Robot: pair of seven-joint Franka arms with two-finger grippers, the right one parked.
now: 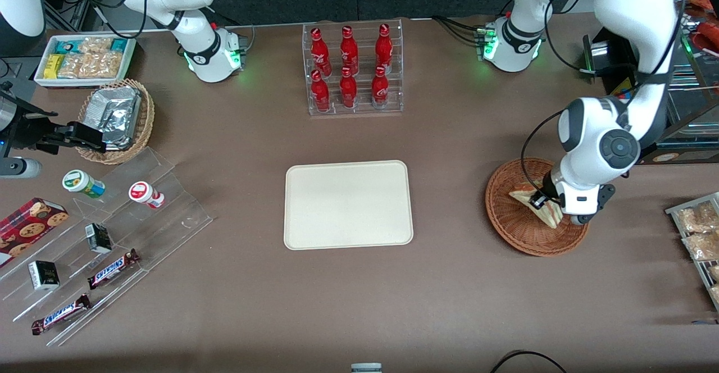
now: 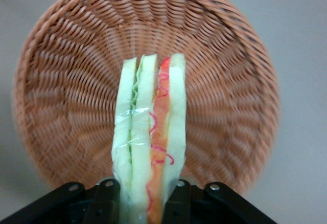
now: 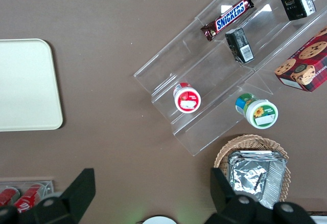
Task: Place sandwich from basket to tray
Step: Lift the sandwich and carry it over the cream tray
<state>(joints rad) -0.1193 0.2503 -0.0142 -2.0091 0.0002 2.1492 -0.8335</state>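
Note:
The sandwich [image 2: 150,132], a wrapped wedge of pale bread with green and red-orange filling, stands on edge between the black fingers [image 2: 104,198] of my left gripper [image 2: 145,203], which is shut on it. Below it lies the round reddish-brown wicker basket [image 2: 230,81]. In the front view the gripper [image 1: 553,204] and sandwich [image 1: 533,198] sit over the basket [image 1: 517,227] at the working arm's end of the table. The cream tray [image 1: 348,204] lies flat mid-table with nothing on it.
A clear rack of red bottles [image 1: 353,69] stands farther from the front camera than the tray. Toward the parked arm's end are a tan basket with a foil pack [image 1: 115,117], a clear stepped shelf with snacks [image 1: 107,238] and a white snack tray [image 1: 84,58]. Packets [image 1: 696,232] lie beside the basket.

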